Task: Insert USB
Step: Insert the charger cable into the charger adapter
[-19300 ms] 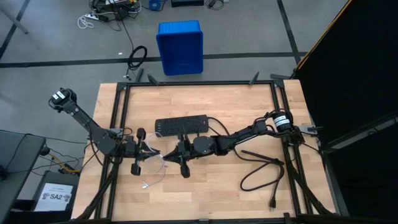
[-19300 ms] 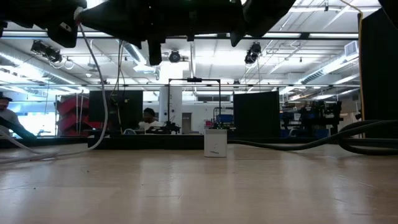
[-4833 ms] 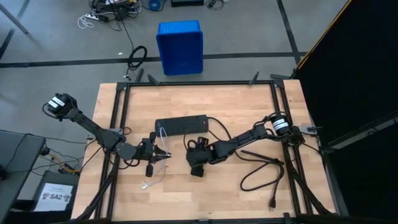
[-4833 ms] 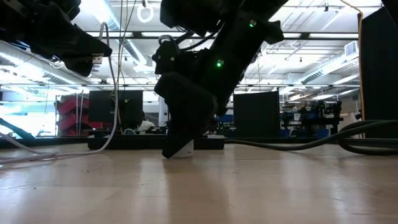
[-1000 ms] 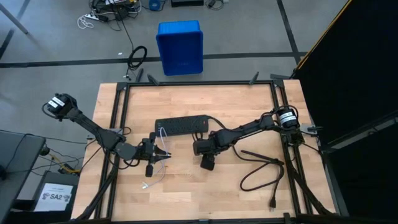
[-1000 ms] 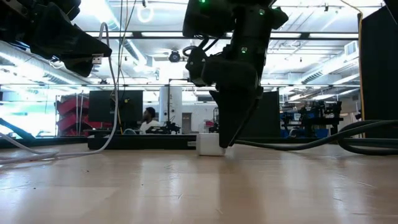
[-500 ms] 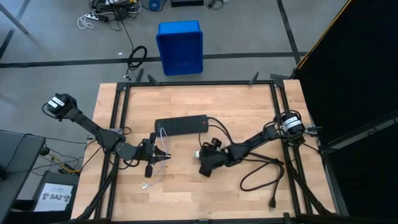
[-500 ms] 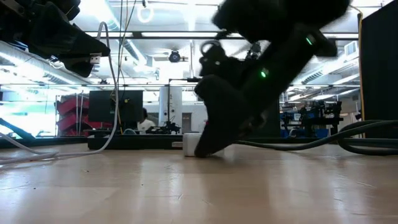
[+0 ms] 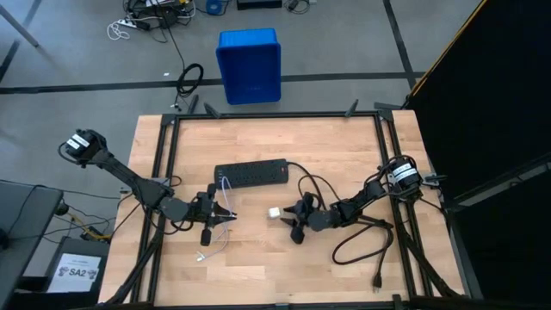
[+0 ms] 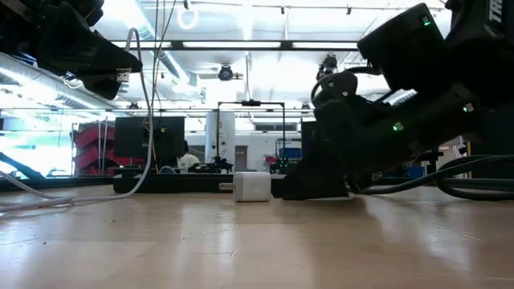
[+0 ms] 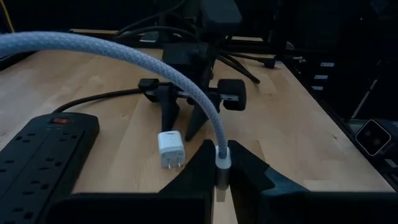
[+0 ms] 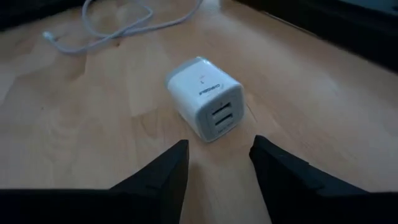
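The USB is a thin whitish-grey braided cable [image 11: 124, 53]. My left gripper [image 9: 225, 215] is shut on its plug end and held above the table left of centre. The rest of the cable hangs down in a loop [image 9: 220, 237], and its free end [image 9: 201, 256] lies on the wood. A small white cube adapter [image 12: 205, 99] lies on its side at mid-table [image 9: 274, 212], its two ports facing my right gripper [image 12: 217, 165]. That gripper [image 9: 289, 222] lies low and open just right of the adapter, fingertips short of it. My left gripper pinches the cable's white plug housing [image 11: 222, 159] between its two fingers. The fingers lie roughly level, coming from the table's left. The plug end is lifted clear of the table [image 10: 122, 76]. The cable arcs away from it and hangs slack.
A black power strip [image 9: 250, 175] lies just beyond the adapter toward the far edge. A thick black cord [image 9: 362, 241] coils at the right near my right arm. A black metal frame [image 9: 164, 172] rims the table. A blue bin [image 9: 250, 65] stands on the floor beyond.
My right gripper has tipped from pointing down at the adapter to lying low and nearly level, and has drawn back toward the table's right. The adapter has shifted slightly left and now lies on its side, free of the fingers.
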Robot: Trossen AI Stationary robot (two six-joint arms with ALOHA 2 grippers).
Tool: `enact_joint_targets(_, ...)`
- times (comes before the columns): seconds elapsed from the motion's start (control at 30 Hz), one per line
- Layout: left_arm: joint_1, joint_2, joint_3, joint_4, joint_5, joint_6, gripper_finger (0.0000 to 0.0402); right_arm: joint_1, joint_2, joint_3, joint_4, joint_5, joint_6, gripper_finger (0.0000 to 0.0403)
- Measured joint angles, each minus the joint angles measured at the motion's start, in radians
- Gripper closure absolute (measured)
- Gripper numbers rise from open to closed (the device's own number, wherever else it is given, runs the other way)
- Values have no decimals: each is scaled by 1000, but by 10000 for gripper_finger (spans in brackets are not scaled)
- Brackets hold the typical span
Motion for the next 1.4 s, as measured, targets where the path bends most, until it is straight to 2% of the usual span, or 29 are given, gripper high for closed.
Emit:
enact_joint_targets(0.17,0,0,0,0,0,0,392,-8,2,8,1,-13,-131,224)
enact_joint_targets(0.3,0,0,0,0,0,0,392,-41,4,41,-12,-96,-174,198)
enact_joint_targets(0.53,0,0,0,0,0,0,392,-74,5,127,-133,-133,-254,164)
enact_joint_targets(0.87,0,0,0,-1,1,0,392,-76,1,331,-497,-153,-287,173)
enact_joint_targets(1.13,0,0,0,-1,2,0,392,-77,1,422,-612,-181,-285,183)
enact_joint_targets(1.4,0,0,0,-1,3,0,392,-61,1,508,-615,-126,-284,186)
